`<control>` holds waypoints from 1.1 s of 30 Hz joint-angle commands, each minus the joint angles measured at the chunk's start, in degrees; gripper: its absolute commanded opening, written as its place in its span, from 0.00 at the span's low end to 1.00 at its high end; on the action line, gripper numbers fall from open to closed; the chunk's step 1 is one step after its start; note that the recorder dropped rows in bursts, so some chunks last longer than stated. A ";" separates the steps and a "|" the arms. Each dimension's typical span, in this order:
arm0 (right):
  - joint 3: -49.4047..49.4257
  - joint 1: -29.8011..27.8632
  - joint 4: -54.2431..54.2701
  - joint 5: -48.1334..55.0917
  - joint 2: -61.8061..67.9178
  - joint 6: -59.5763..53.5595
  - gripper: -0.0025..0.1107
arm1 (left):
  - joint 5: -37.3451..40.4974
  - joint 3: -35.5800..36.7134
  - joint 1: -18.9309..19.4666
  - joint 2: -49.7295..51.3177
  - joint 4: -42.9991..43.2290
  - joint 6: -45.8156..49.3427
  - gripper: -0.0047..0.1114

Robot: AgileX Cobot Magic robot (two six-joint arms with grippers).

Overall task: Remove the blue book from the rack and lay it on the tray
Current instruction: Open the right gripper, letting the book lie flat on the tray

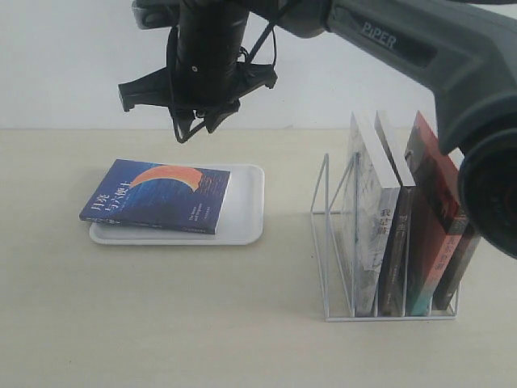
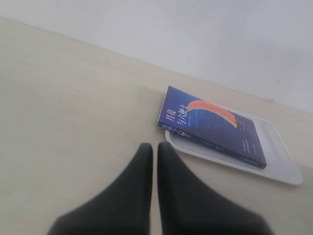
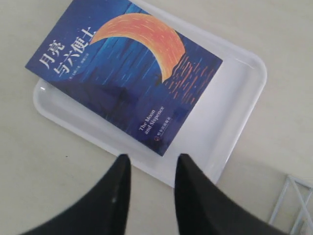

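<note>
My left end effector (image 2: 155,147), jaws pressed together and empty, hung over the beige desk (image 1: 161,323). The thin dark-blue paperback book (image 1: 157,196) lay on the white rectangular tray (image 1: 246,202), long axis nine-to-three, its nine o'clock end overhanging the rim. My right end effector (image 3: 152,161) hovered nearer, above it, jaws apart, empty. The white wire rack (image 1: 388,317) stood at three o'clock.

We see the blue book (image 3: 122,73) lying flat and cover up on the white tray (image 3: 234,98), its orange crescent and white Chinese title facing us. The title end juts past the tray's rim over the pale counter (image 3: 44,186). Our two black fingers (image 3: 115,196) stand parted, gripping nothing, the tray's rim showing in the gap. A corner of the white wire rack (image 3: 293,200) sits apart from the tray.
</note>
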 commanded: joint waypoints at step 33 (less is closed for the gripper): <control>-0.33 -0.04 -2.60 -8.99 -0.68 -1.21 0.02 | -0.66 -0.06 0.06 -0.18 0.03 0.04 0.08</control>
